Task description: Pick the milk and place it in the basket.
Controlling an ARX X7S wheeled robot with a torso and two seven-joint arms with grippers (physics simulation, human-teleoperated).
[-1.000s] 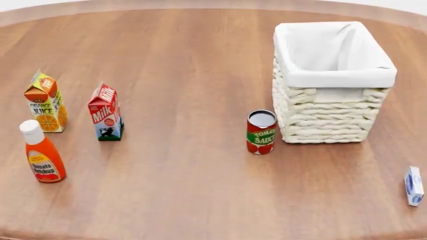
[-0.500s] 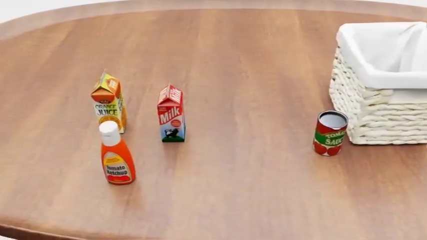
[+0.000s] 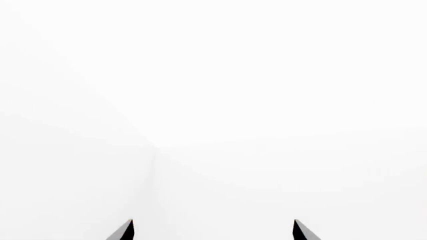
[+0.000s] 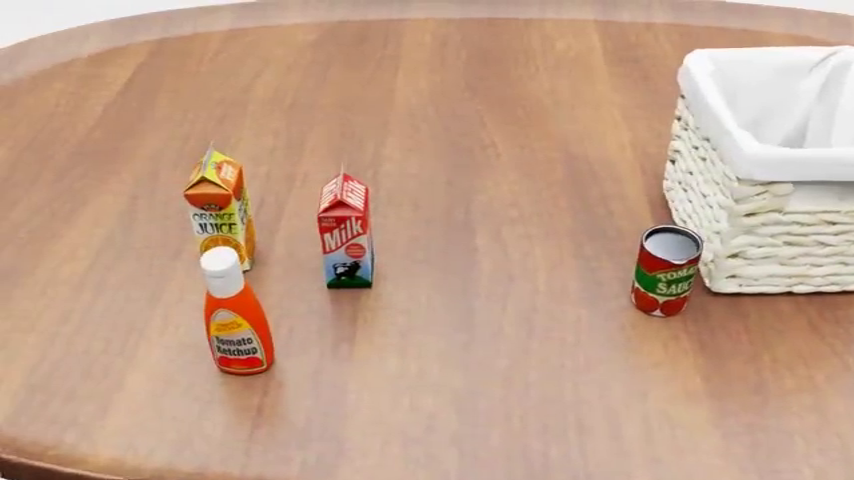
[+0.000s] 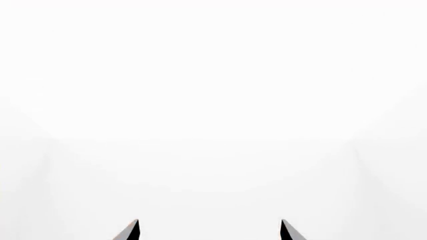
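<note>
On the round wooden table, the milk stands upright and untouched, just beside the orange juice carton and behind the ketchup bottle. I count two cartons, one bottle, one tomato sauce can and one basket. I judge the basket sits well apart on purpose, to force a carry. Neither arm reaches into my head view; the left gripper and right gripper show spread fingertips holding nothing, facing blank white.
</note>
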